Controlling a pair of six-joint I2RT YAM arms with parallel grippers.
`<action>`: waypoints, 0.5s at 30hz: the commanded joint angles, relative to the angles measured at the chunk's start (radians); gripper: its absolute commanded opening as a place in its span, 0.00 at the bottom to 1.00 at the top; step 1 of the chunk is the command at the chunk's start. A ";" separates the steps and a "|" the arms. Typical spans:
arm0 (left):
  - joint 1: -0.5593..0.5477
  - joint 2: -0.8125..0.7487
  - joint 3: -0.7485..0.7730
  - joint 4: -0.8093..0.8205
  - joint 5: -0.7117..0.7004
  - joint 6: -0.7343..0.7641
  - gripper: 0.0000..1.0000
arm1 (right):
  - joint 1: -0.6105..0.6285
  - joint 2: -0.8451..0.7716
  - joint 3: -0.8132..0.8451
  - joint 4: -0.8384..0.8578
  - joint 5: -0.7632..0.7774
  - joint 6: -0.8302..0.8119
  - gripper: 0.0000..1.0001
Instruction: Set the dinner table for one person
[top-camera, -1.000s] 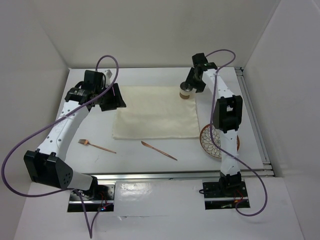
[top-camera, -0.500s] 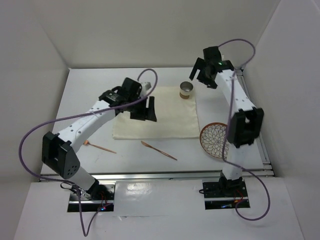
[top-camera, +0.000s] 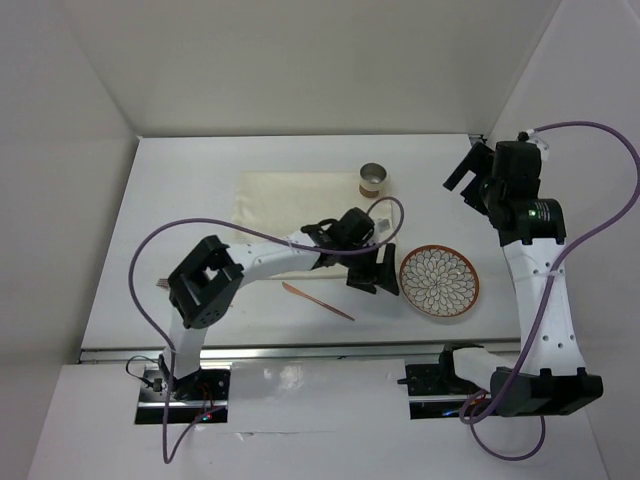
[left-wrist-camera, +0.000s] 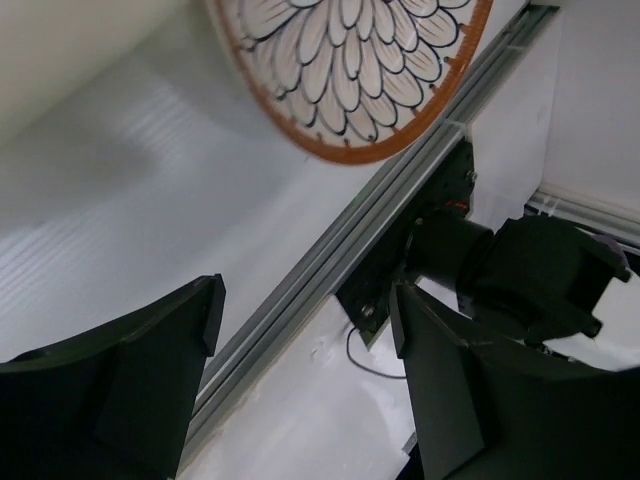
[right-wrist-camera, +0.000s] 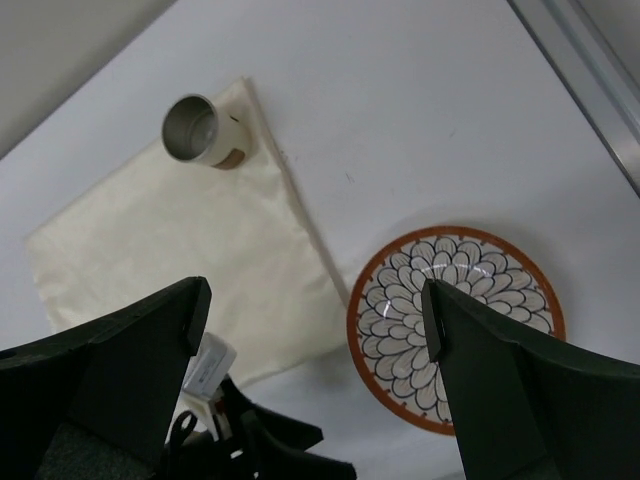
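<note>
The dinner table (top-camera: 190, 180) is a white top carrying a cream placemat (top-camera: 280, 205). A metal cup (top-camera: 373, 181) stands upright at the mat's far right corner. A flower-patterned plate (top-camera: 438, 280) lies on the bare top, right of the mat. My left gripper (top-camera: 375, 278) hovers open and empty just left of the plate. In the left wrist view the plate (left-wrist-camera: 350, 60) fills the top, beyond the gripper (left-wrist-camera: 305, 330). My right gripper (top-camera: 468, 185) is raised high at the right, open and empty. From there the right wrist view looks down past the gripper (right-wrist-camera: 315, 320) on the cup (right-wrist-camera: 200, 130) and plate (right-wrist-camera: 455, 320).
A copper knife (top-camera: 318, 301) lies in front of the mat, close to the left arm. The fork is almost wholly hidden behind the left arm's elbow. A metal rail (left-wrist-camera: 330, 260) runs along the near edge, with the right arm's base (left-wrist-camera: 520, 280) in front of it.
The right gripper opened off the cup and pulled up and away to the right. The left gripper swept from the mat's left side across to the plate, opening wider.
</note>
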 joint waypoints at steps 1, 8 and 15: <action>-0.016 0.091 0.089 0.113 0.037 -0.135 0.84 | 0.003 -0.052 -0.001 -0.074 0.026 -0.008 1.00; -0.034 0.260 0.281 0.047 0.002 -0.114 0.79 | -0.006 -0.061 0.069 -0.117 0.007 -0.008 1.00; -0.034 0.343 0.373 -0.005 -0.089 -0.114 0.79 | -0.006 -0.070 0.088 -0.137 -0.014 0.003 1.00</action>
